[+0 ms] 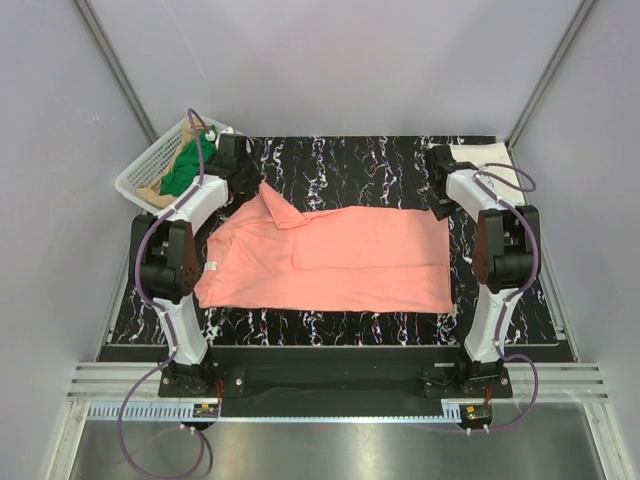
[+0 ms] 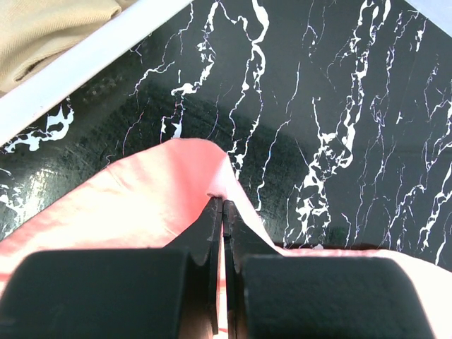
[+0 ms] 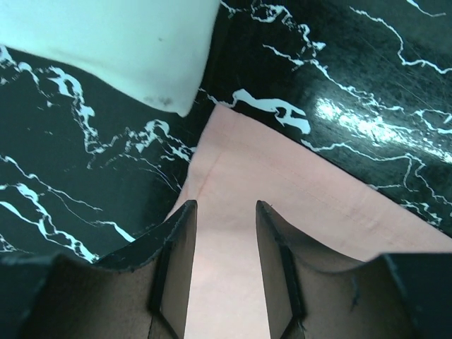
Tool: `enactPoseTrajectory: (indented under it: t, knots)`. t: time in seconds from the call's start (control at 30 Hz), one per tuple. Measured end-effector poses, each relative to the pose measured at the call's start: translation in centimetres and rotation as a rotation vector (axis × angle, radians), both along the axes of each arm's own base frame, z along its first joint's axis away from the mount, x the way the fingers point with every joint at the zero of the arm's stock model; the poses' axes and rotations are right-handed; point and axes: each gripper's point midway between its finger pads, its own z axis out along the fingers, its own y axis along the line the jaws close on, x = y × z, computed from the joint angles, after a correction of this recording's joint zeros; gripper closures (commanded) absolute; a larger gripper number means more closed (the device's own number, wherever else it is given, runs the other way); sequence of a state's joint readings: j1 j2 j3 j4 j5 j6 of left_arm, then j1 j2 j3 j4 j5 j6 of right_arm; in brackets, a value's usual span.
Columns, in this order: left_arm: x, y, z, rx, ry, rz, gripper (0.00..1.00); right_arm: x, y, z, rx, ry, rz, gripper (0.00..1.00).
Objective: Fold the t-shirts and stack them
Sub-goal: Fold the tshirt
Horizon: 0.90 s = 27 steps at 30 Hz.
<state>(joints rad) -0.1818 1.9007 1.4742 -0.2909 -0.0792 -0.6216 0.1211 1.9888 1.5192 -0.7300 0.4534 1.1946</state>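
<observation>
A salmon-pink t-shirt point(image 1: 340, 258) lies spread on the black marbled mat, with a fold near its far left corner. My left gripper point(image 1: 254, 186) is shut on that far left corner, and the pink cloth point(image 2: 141, 205) tents up at the fingertips of the left gripper point(image 2: 223, 202). My right gripper point(image 1: 443, 208) is open over the shirt's far right corner point(image 3: 240, 176), its jaws standing either side of the cloth in the right wrist view point(image 3: 226, 206). A cream-white t-shirt point(image 1: 488, 160) lies folded at the far right and also shows in the right wrist view point(image 3: 120, 42). Green point(image 1: 185, 165) and tan point(image 1: 150, 188) t-shirts lie in the basket.
A white plastic mesh basket point(image 1: 140, 170) stands off the mat's far left corner; its rim point(image 2: 78, 70) is close to my left gripper. The black marbled mat point(image 1: 350, 160) is bounded by grey enclosure walls at the back and sides.
</observation>
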Motion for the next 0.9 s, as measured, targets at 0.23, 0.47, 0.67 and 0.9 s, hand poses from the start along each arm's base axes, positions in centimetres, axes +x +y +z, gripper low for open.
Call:
enactPoseTrajectory:
  t: [0.23, 0.47, 0.67, 0.9]
  knots:
    - [0.0, 0.0, 0.1, 0.000, -0.003, 0.000, 1.00, 1.1, -0.9, 0.2, -0.013, -0.022, -0.052, 0.55]
    - [0.0, -0.1, 0.1, -0.003, -0.003, -0.003, 1.00, 2.0, -1.7, -1.2, -0.017, 0.001, -0.083, 0.56]
    - [-0.1, -0.1, -0.2, -0.003, -0.001, -0.003, 1.00, 2.2, -1.7, -2.3, -0.018, 0.023, -0.088, 0.57]
    - [-0.4, -0.1, -0.4, -0.006, -0.003, -0.004, 1.00, 3.0, -1.6, -3.2, -0.018, 0.038, -0.098, 0.57]
